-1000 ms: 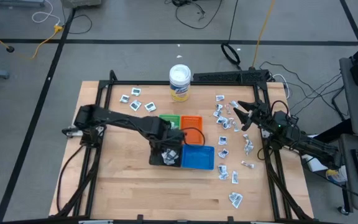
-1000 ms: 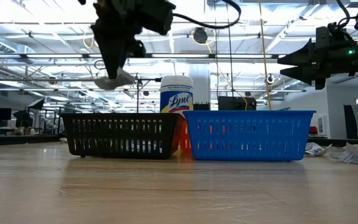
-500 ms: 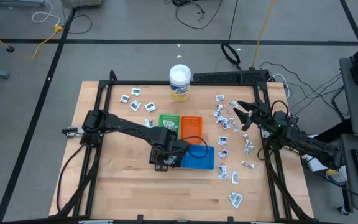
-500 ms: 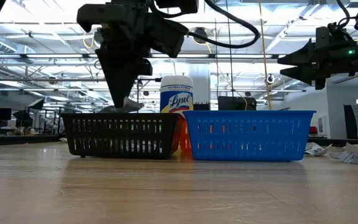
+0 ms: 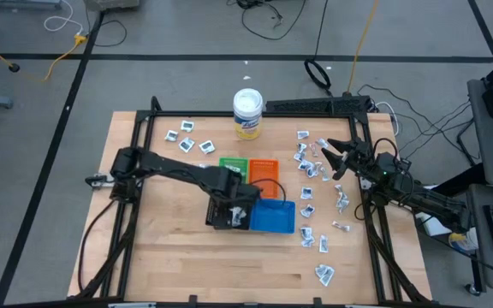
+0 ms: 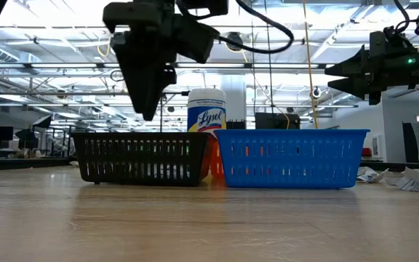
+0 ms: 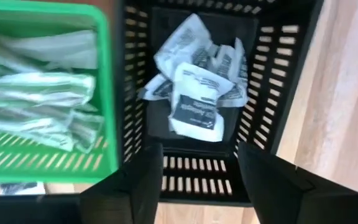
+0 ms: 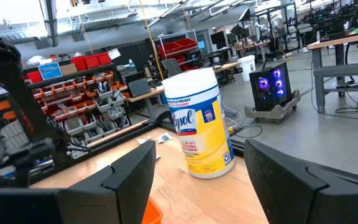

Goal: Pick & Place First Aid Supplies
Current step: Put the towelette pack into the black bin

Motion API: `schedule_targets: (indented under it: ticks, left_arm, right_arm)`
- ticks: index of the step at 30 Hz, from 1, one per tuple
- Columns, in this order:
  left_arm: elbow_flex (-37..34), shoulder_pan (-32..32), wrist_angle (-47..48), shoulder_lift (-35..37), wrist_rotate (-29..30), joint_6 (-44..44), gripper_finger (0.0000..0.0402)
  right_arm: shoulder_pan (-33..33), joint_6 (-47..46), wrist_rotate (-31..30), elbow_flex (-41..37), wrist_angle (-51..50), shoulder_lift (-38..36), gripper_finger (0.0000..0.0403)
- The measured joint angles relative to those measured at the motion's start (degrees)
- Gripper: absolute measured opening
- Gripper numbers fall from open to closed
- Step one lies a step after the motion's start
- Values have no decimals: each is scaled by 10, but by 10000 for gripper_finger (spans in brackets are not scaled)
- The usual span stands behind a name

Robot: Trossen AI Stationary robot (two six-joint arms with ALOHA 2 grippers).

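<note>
Left wrist view looks straight down into the black tray (image 7: 278,93), and there they are: a heap of crumpled white packets (image 7: 194,87) with dark print, lying on the tray floor. The left gripper (image 7: 197,180) hangs right over that tray, its two dark fingers (image 7: 138,186) spread apart with nothing between them, no packet in the grip. Beside the black tray, the green tray (image 7: 104,106) holds a bundle of pale wrapped strips (image 7: 36,99).

From above, the left gripper (image 5: 229,210) sits over the black tray (image 5: 216,221), which touches the blue tray (image 5: 274,217); the green tray (image 5: 234,165) and the orange tray (image 5: 264,168) sit just behind those two. The white-lidded tub (image 5: 247,113) stands farther back from the black tray.

Well to the far side of the blue tray, loose packets (image 5: 308,167) lie scattered on the wooden table (image 5: 169,257), with a few more (image 5: 184,137) near the tub. The right gripper (image 5: 325,157) hovers above that scattered lot, jaws wide apart and empty.
</note>
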State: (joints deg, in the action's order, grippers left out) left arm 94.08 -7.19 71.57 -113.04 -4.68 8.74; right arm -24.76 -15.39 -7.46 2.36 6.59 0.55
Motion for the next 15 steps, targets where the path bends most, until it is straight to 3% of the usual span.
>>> schedule_targets:
  ticks: [15]
  left_arm:
    - [0, 127, 34, 27, -3, 6, 230]
  right_arm:
    - [0, 0, 0, 0, 0, 0, 242]
